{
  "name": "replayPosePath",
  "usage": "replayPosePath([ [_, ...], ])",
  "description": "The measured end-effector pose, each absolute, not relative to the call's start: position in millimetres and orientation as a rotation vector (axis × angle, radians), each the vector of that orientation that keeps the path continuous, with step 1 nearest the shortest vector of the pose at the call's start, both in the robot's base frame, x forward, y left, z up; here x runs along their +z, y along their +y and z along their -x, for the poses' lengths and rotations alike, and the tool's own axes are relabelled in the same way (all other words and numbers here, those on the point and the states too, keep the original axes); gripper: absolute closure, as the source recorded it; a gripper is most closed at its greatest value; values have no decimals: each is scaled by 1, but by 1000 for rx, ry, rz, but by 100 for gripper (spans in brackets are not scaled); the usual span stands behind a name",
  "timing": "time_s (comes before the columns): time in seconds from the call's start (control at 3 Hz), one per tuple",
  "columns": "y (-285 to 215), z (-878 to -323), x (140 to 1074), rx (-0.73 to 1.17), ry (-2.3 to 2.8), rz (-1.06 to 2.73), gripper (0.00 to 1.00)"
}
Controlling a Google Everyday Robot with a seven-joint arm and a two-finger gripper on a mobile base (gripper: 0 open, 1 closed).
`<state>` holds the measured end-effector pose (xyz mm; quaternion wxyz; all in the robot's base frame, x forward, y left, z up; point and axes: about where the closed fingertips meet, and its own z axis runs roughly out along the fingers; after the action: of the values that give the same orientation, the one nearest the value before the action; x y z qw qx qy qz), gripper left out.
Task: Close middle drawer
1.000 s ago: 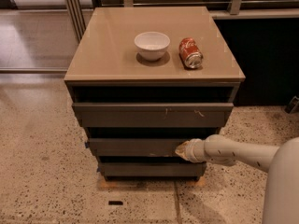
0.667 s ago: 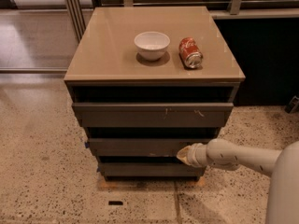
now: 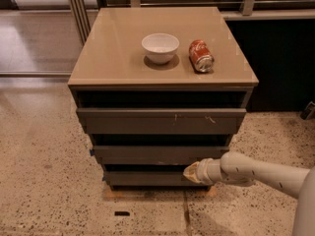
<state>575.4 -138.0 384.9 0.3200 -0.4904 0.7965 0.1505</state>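
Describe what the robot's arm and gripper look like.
The arm is a smooth, cream-white tube with rounded joints, a ringed collar and a few small dark dots; no cables or markings show. The gripper, near the middle drawer's lower right corner, is a stubby tan tip.

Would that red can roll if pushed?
Probably: the can lies on its side on a smooth top. It might roll sideways, toward the bowl or edge. The gripper is down by the middle drawer, not near the can.

An office-like hall, with speckled terrazzo floor (image 3: 44, 181) and metal railing (image 3: 197, 4); gripper (image 3: 191, 172) low before the cabinet (image 3: 118, 58).
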Motion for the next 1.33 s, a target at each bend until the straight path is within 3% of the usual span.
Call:
replayPosePath([
  [1.0,-138,-575,385,396,2093,1289,13],
  [1.33,-138,-575,385,396,2093,1289,0],
])
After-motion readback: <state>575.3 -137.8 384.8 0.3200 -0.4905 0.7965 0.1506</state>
